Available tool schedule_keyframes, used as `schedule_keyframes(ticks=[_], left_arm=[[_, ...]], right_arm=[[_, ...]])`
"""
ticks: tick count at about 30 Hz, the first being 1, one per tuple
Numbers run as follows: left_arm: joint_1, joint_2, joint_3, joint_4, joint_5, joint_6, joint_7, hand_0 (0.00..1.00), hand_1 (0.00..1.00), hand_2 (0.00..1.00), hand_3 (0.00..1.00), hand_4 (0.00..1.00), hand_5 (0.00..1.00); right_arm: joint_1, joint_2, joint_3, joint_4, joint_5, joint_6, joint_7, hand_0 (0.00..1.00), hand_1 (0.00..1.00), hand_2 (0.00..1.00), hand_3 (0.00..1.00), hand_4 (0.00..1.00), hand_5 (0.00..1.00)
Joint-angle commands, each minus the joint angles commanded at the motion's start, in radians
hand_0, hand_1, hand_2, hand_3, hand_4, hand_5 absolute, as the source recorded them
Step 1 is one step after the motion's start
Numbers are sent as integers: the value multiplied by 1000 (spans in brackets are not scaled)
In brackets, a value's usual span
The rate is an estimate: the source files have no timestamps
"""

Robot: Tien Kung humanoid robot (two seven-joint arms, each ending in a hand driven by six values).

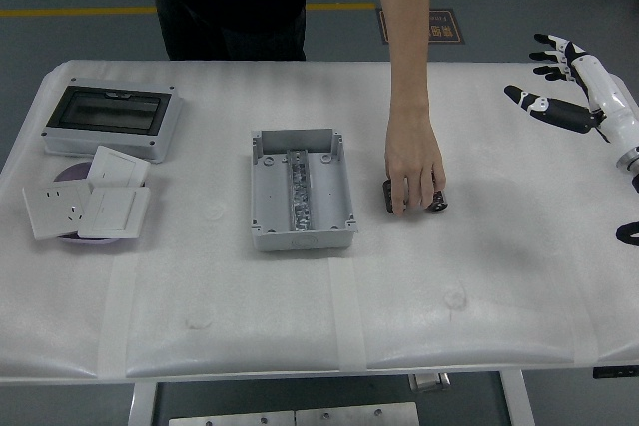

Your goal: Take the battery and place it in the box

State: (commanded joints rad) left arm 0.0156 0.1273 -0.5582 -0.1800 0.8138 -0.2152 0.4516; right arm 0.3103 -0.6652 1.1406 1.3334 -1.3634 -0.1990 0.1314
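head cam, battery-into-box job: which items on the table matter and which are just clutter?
In the job:
- batteries, mostly covered by the person's hand
- open grey box, table centre
- right hand, raised at the right edge, fingers spread, holding nothing

Lying about:
- enclosure with dark window, far left
- white wall switches and socket on a purple plate

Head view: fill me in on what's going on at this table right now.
A person's hand reaches in from the far side and covers the two batteries lying right of the open grey box. The robot's right hand hovers open over the table's right end, well away from them. Nothing has gone into the box yet. An enclosure with a dark window and white wall switches sit at the left.
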Motion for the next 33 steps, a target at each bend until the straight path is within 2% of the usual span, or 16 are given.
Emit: schedule_keyframes(ticks=[17, 23, 33], left_arm=[[-5, 3, 19, 0, -24, 3, -8, 705, 679, 513, 564, 617, 205], [-5, 5, 9, 0, -11, 2, -6, 705, 679, 513, 564, 617, 202], [-9, 7, 15, 0, -15, 3, -8, 705, 678, 512, 563, 618, 200]], right_arm=[[29, -37, -40, -51, 2, 10, -6, 757, 741, 836, 928, 868, 483], [106, -68, -165, -67, -52, 16, -25, 756, 741, 837, 928, 869, 481], [292, -76, -462, -78, -268, 56, -99, 758, 741, 838, 928, 866, 467]])
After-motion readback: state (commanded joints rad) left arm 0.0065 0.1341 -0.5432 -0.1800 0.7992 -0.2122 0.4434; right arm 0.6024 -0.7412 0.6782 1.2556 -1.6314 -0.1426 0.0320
